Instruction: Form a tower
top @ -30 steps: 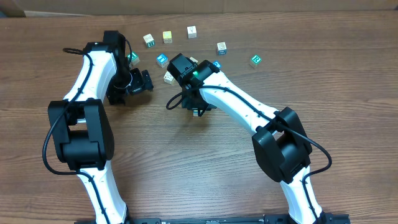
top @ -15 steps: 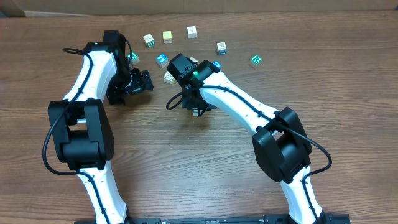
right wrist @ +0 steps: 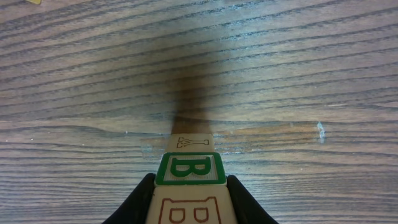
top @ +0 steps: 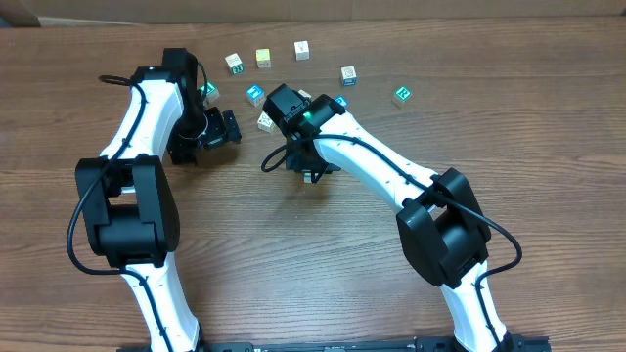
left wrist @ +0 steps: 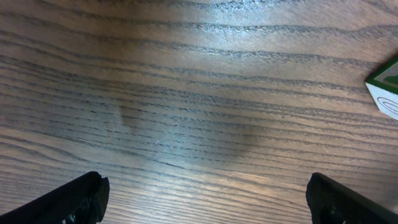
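1. We see the right gripper (right wrist: 190, 190) narrowed onto the tower (right wrist: 189, 169). In the right wrist view its two dark fingers (right wrist: 144, 200) press the sides of the cube nearest the camera, at the bottom centre of the frame.
2. That nearest cube carries a red letter B. The next cube has a green-framed B, and beyond it a pale face with a thin dark mark meets the table (right wrist: 298, 74).
3. The three cubes run in one narrow line from the bottom edge up to mid-frame, and a dark shadow stretches above them across the wood grain.
4. In the overhead view, the tower shows only as a pale patch just below the right gripper's black head, in the upper middle of the frame. We cannot tell from there how many cubes it has.
5. The left gripper (left wrist: 208, 193) stands wide. Its fingertips sit in the lower left and lower right corners of the left wrist view, with only bare wood between them.
6. A green-edged cube (left wrist: 387, 93) juts in at the right edge of that view, well apart from both fingertips.
7. Overhead, loose cubes (top: 263, 58) lie scattered along the top of the frame, above both arms, and a blue cube (top: 255, 94) sits between the two grippers.
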You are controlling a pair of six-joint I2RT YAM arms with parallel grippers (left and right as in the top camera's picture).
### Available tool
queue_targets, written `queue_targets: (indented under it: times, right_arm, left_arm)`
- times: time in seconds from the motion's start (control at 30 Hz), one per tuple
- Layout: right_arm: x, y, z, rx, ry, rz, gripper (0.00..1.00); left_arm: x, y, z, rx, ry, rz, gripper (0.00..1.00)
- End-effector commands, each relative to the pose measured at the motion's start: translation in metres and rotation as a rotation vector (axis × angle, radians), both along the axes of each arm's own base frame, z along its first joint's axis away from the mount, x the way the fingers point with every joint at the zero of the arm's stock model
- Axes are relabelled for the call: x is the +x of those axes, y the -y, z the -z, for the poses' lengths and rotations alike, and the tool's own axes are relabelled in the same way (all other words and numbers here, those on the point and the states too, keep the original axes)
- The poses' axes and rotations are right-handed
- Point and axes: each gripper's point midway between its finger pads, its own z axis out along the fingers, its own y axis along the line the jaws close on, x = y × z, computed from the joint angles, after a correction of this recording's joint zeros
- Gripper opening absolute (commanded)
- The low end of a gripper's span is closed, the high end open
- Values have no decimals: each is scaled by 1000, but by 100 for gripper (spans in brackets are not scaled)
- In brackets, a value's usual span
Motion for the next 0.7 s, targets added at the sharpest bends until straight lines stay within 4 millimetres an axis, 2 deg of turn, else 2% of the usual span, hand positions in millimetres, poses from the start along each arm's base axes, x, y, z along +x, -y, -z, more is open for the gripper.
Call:
queue_targets:
  times: [0.0, 0.17, 0.2, 0.27, 0.67]
  right_arm:
    - [3, 0, -22, 22, 46, 6, 21]
    - [2, 0, -21, 22, 46, 6, 22]
    - [2, 0, -21, 22, 46, 6, 26]
    - [2, -1, -21, 28, 41, 5, 28]
    - [2, -1, -21, 27, 41, 4, 28]
  left_arm:
    - [8, -1, -13, 10, 41, 6, 100]
    - [8, -1, -13, 10, 41, 6, 100]
    - [7, -1, -13, 10, 41, 6, 100]
    - [8, -1, -13, 10, 42, 6, 100]
    - [8, -1, -13, 10, 42, 6, 100]
